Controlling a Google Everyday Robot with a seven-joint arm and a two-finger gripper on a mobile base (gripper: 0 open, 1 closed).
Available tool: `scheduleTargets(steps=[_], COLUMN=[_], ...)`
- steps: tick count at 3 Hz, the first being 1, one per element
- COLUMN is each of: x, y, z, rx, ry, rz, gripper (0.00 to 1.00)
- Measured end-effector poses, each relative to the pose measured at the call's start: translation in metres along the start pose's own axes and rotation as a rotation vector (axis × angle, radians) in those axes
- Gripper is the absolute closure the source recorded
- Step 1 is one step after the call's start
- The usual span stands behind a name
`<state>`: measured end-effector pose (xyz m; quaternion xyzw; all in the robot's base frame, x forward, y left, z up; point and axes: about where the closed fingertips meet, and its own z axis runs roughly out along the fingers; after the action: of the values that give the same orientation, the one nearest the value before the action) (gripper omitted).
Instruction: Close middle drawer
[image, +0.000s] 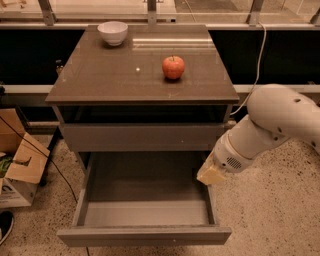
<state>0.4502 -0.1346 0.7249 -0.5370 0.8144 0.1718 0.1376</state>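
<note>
The middle drawer (144, 234) is pulled wide open below the cabinet; its grey-brown inside looks empty and its flat front faces me at the bottom of the view. The similar drawer front (142, 137) just under the tabletop is shut. My gripper (210, 175) hangs at the end of the white arm (270, 125), over the drawer's right side wall, about halfway along its depth. It seems close to the wall; I cannot tell whether it touches.
A red apple (173, 67) and a white bowl (112, 32) stand on the glossy tabletop (100, 75). Cardboard boxes (20, 165) lie on the floor at the left, with a black cable beside them. Speckled floor (280, 215) spreads to the right.
</note>
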Motion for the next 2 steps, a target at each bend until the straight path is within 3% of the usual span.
scheduleTargets(steps=[2], x=[0.018], y=[-0.004], z=[0.075], rx=[-0.075], ry=[-0.050], rz=[0.046], gripper=[1.00])
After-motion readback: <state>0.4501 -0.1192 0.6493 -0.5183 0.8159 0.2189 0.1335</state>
